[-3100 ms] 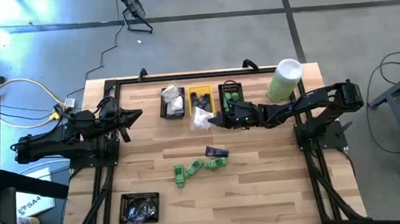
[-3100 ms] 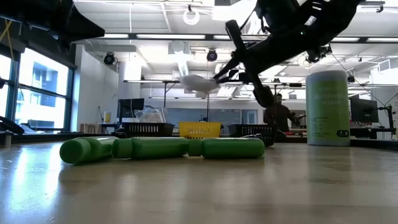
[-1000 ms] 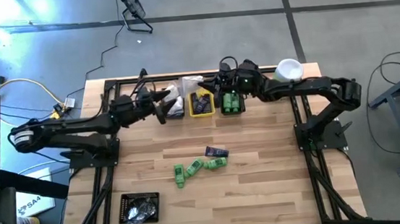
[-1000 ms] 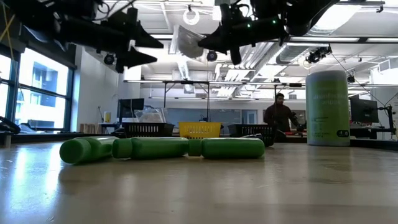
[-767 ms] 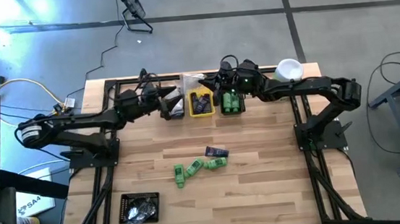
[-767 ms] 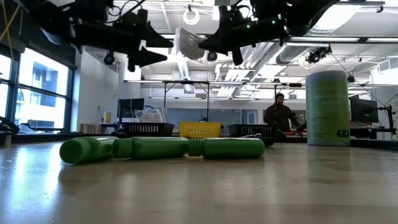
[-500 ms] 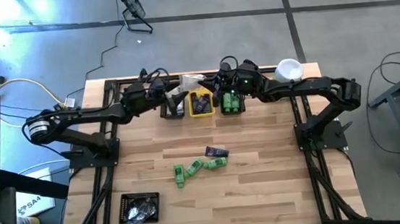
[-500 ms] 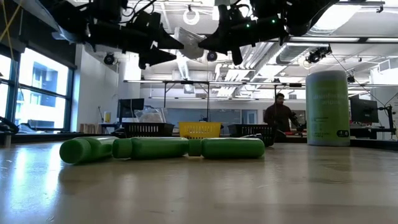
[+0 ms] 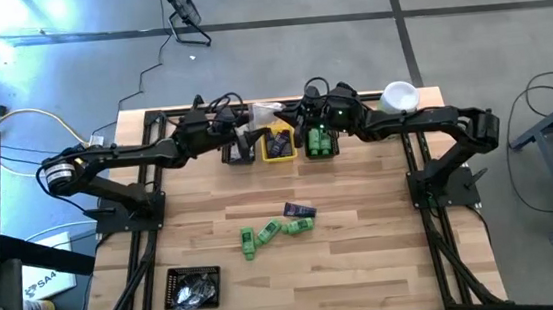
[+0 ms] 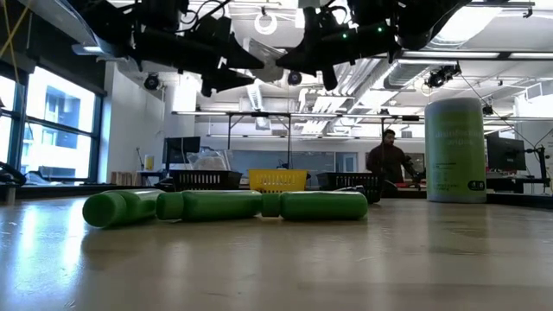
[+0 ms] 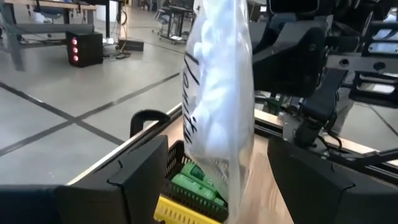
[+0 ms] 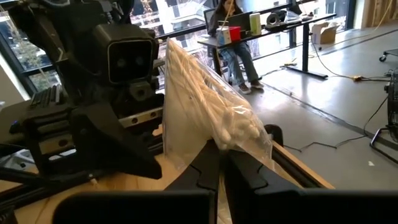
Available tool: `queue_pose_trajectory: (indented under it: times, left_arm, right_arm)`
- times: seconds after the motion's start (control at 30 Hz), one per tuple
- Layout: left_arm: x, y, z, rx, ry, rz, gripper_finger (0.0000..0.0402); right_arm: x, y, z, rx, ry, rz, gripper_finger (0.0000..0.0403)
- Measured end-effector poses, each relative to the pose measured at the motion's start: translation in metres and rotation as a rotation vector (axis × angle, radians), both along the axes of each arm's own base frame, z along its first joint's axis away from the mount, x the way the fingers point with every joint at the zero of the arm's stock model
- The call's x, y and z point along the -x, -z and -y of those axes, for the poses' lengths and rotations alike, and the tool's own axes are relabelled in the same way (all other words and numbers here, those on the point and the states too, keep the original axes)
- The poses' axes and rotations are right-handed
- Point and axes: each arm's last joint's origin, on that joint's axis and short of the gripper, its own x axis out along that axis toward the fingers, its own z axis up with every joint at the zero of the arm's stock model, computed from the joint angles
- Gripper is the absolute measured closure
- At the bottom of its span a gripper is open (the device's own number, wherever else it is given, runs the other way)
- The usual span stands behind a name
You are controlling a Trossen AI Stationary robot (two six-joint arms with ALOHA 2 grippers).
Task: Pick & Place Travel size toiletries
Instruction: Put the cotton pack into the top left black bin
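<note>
Crinkly white packet (image 12: 211,118) is hanging pinched in the right gripper (image 9: 291,111) above the far bins (image 9: 277,141), seemingly for handover, while the left gripper (image 9: 245,135) is closing in with fingers spread wide.

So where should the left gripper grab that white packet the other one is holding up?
Probably the packet's free end, opposite the edge pinched in the right gripper. It hangs as a plump, stuffed bag between the left gripper's open fingers, so closing across its sides from the left arm's side looks best.
</note>
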Motion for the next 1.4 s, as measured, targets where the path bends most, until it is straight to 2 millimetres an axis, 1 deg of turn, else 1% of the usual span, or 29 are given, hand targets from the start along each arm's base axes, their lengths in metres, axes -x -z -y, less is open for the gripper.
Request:
queue_pose_trajectory:
  times: [0.27, 0.37, 0.63, 0.77, 0.93, 1.17, 1.3, 1.4]
  left_arm:
    - [0.0001, 0.0027, 0.0000, 0.018, -0.001, -0.022, 0.0138]
    - [0.0000, 0.0028, 0.0002, 0.019, 0.008, -0.024, 0.0165]
    - [0.0000, 0.0034, 0.0004, 0.023, 0.015, -0.029, 0.0270]
    - [0.0000, 0.0036, 0.0004, 0.024, 0.014, -0.030, 0.0307]
    - [0.0000, 0.0036, 0.0004, 0.027, 0.014, -0.029, 0.0340]
    - [0.0001, 0.0045, 0.0004, 0.032, 0.014, -0.037, 0.0372]
    - [0.0001, 0.0061, 0.0006, 0.068, 0.015, -0.041, 0.0394]
    - [0.0000, 0.0066, 0.0009, 0.072, 0.028, -0.046, 0.0399]
  right_arm:
    - [0.0005, 0.0006, 0.0012, 0.000, 0.023, -0.007, 0.0400]
    - [0.0005, 0.0009, 0.0013, -0.001, 0.023, -0.010, 0.0400]
    - [0.0005, 0.0009, 0.0012, 0.005, 0.022, -0.012, 0.0399]
    - [0.0005, 0.0015, 0.0010, 0.003, 0.021, -0.017, 0.0400]
    - [0.0006, 0.0025, 0.0010, -0.001, 0.021, -0.027, 0.0399]
    - [0.0006, 0.0029, 0.0010, -0.002, 0.021, -0.031, 0.0400]
    - [0.0005, 0.0034, 0.0006, -0.005, 0.008, -0.034, 0.0399]
    - [0.0005, 0.0033, 0.0004, -0.005, -0.004, -0.033, 0.0393]
